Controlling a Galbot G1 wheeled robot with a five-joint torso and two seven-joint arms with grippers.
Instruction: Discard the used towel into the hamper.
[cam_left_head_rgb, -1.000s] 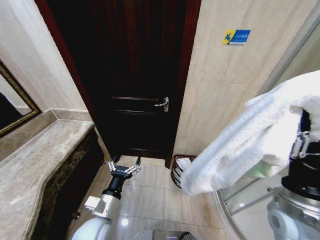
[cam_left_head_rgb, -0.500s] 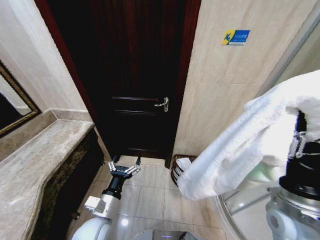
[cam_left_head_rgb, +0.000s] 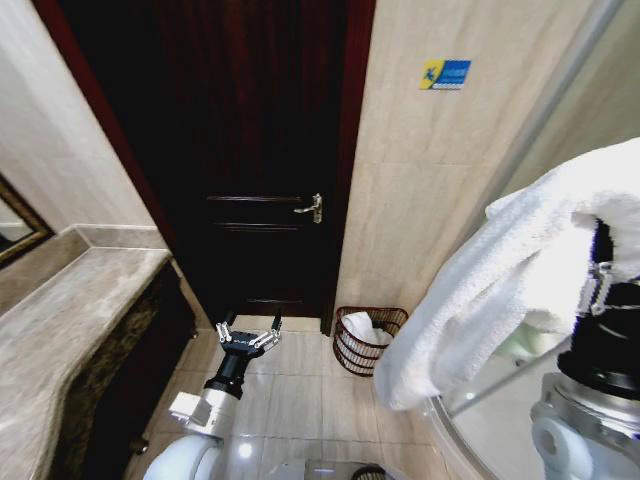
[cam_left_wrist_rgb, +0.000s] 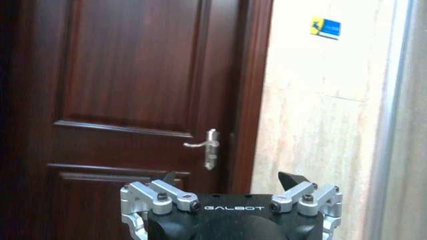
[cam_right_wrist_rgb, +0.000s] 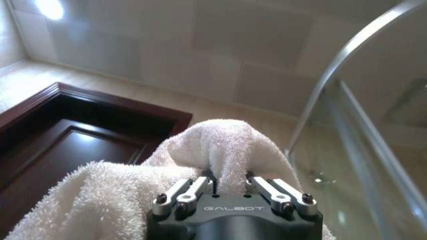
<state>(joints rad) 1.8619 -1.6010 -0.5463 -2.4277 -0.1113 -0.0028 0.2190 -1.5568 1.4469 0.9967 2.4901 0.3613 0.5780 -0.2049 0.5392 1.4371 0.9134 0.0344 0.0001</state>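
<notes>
Towel (cam_left_head_rgb: 500, 290) is dangling at 3 o'clock, right pincer (cam_right_wrist_rgb: 229, 181) pinching it (staying clear of floor); hamper (cam_left_head_rgb: 368, 338) is waiting at 6; left pincer (cam_left_head_rgb: 249, 331) is spreading wide, empty.

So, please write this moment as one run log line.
right gripper: shut on towel | left gripper: open, idle | hamper: by door

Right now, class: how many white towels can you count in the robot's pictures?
2. One towel hangs from the right gripper; another white cloth lies in the hamper on the floor. More may be hidden beneath.
</notes>
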